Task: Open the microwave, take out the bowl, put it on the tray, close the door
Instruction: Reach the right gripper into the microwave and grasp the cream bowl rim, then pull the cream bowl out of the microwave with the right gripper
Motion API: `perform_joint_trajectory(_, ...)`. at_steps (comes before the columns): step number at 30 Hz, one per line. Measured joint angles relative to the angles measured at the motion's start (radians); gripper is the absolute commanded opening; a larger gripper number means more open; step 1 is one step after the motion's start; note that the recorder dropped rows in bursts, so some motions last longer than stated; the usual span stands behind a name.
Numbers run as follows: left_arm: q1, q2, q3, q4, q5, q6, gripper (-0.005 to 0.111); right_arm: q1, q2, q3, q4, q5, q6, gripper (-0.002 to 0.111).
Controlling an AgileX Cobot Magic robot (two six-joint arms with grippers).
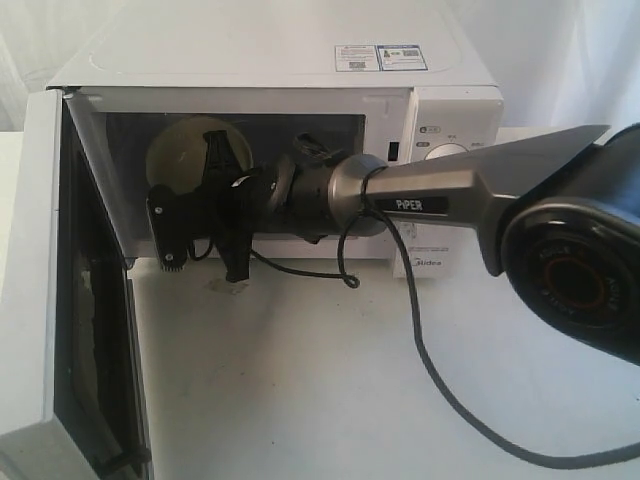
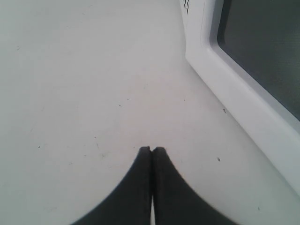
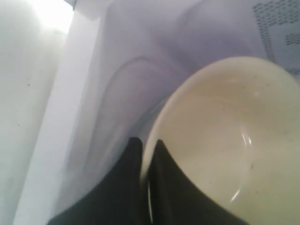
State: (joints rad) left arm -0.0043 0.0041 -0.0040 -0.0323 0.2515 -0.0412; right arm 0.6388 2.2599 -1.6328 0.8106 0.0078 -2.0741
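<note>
I am watching the microwave (image 1: 270, 60) sitting on the white surface (image 2: 70, 70) with its door (image 1: 35, 250) hanging wide open, swung out to the left side of the exterior view. The dark window of the door is facing inward toward the cavity.

The right arm (image 1: 440, 200) is reaching across in front of the control panel and into the open cavity. In the right wrist view, the right tool (image 3: 146, 143) is pinching the rim of the bowl (image 3: 234, 140). The jaws are standing nearly together, with one finger lying against the outside wall and the other just inside the lip. The bowl is sitting inside the microwave, toward the left of the cavity. In the exterior view it is showing its cream inside toward the opening, so it is looking tipped. I cannot tell whether its base is resting on the cavity floor.

A dark cable (image 1: 430, 370) is trailing from the right arm and looping across the surface in front of the microwave.

The left tool (image 2: 152, 150) is hovering above bare surface just beside the open door, its jaws pressed together and gripping nothing.
</note>
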Motion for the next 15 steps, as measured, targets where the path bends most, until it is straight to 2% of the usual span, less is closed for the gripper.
perform_joint_trajectory(9, 0.000, 0.000, 0.000, 0.000, 0.000, 0.000, 0.000, 0.000, -0.114, 0.110, 0.002, -0.002, 0.051, 0.000)
perform_joint_trajectory(15, 0.000, 0.000, 0.000, 0.000, 0.000, 0.000, 0.000, 0.000, -0.187, 0.242, 0.002, 0.016, 0.057, 0.000)
